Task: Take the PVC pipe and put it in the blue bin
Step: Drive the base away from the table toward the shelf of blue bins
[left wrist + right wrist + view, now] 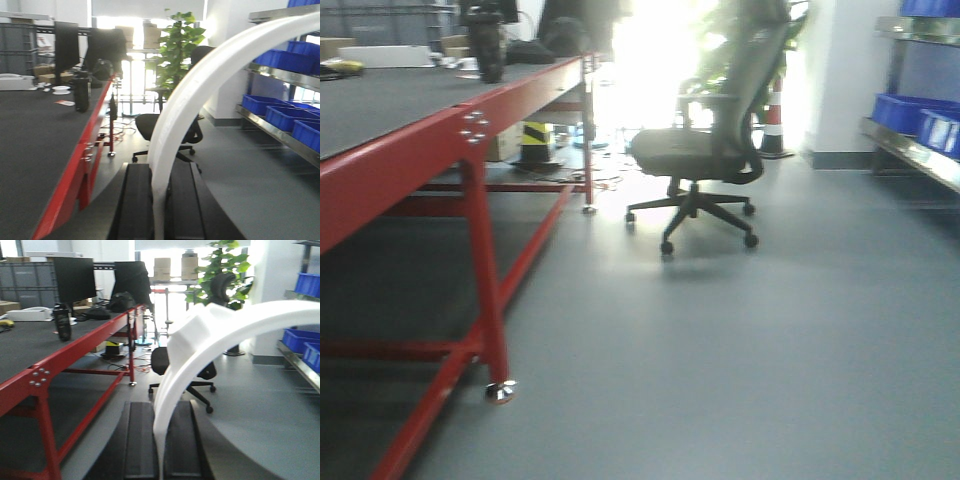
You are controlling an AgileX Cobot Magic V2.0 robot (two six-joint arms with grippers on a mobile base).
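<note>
In the left wrist view my left gripper [159, 170] is shut on a slim white curved PVC pipe [200, 80], which rises from between the black fingers and arcs up to the right. In the right wrist view my right gripper [160, 409] is shut on a white curved pipe piece [200, 340] that arcs right the same way and has a thicker block near its bend. The pierced rounded end is out of view. Blue bins [260, 104] sit on a metal shelf at the right, also showing in the right wrist view [296, 338] and the front view [908, 110]. Neither gripper shows in the front view.
A red-framed table [420, 150] with a dark top runs along the left, carrying monitors and a bottle [62, 321]. A black office chair [710, 150] stands ahead on the grey floor. A potted plant [176, 45] and a striped cone [536, 140] stand beyond.
</note>
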